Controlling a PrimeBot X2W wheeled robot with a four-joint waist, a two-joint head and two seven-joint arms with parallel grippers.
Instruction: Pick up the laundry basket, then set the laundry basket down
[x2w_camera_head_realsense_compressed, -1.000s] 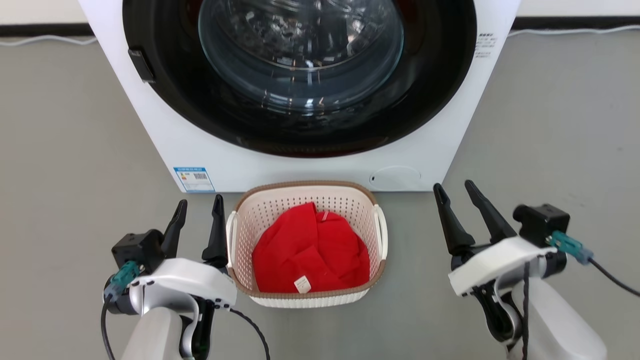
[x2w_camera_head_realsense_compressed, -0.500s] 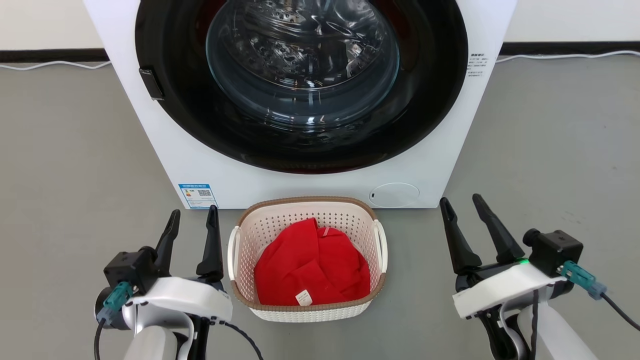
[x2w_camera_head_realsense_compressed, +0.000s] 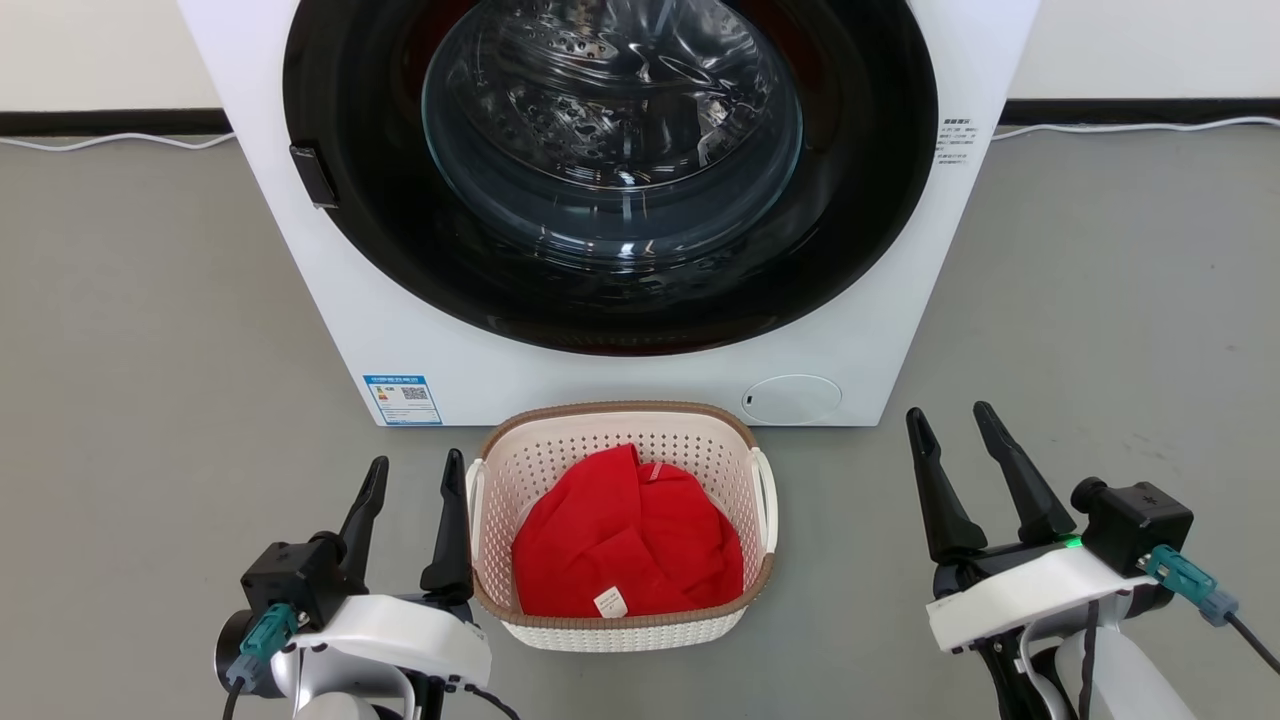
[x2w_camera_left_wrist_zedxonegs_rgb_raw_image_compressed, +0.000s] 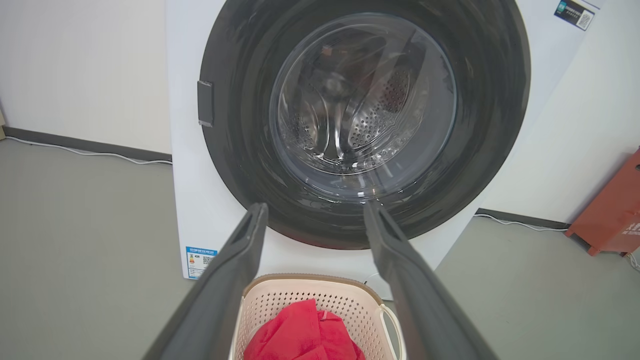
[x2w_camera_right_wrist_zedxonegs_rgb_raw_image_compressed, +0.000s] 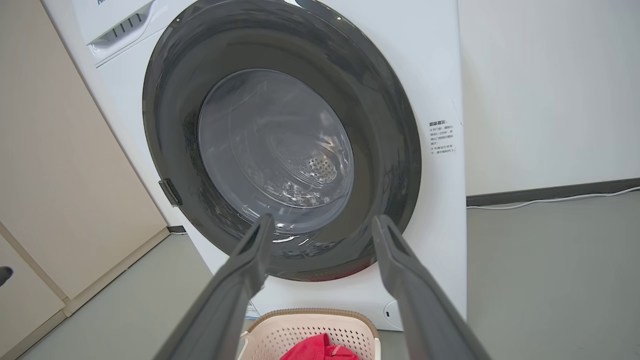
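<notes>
The laundry basket (x2w_camera_head_realsense_compressed: 727, 455), cream-white with a brown rim and white loop handles, stands on the grey floor just in front of the washing machine, with a red garment (x2w_camera_head_realsense_compressed: 625, 545) inside. The basket (x2w_camera_left_wrist_zedxonegs_rgb_raw_image_compressed: 345, 300) also appears low in the left wrist view and the basket (x2w_camera_right_wrist_zedxonegs_rgb_raw_image_compressed: 310, 327) at the bottom of the right wrist view. My left gripper (x2w_camera_head_realsense_compressed: 417, 475) is open, its inner finger close beside the basket's left handle. My right gripper (x2w_camera_head_realsense_compressed: 950, 425) is open, well to the right of the basket, holding nothing.
A large white washing machine (x2w_camera_head_realsense_compressed: 860, 330) with a shut round glass door (x2w_camera_head_realsense_compressed: 612, 140) stands right behind the basket. White cables (x2w_camera_head_realsense_compressed: 1130, 128) run along the dark skirting. A red-orange object (x2w_camera_left_wrist_zedxonegs_rgb_raw_image_compressed: 612, 212) sits at the right by the wall. A beige cabinet (x2w_camera_right_wrist_zedxonegs_rgb_raw_image_compressed: 60, 165) stands left of the machine.
The head camera has tilted, so the whole scene sits lower in the picture. Both grippers stay open; the left one now stands slightly closer to the basket's left side.
</notes>
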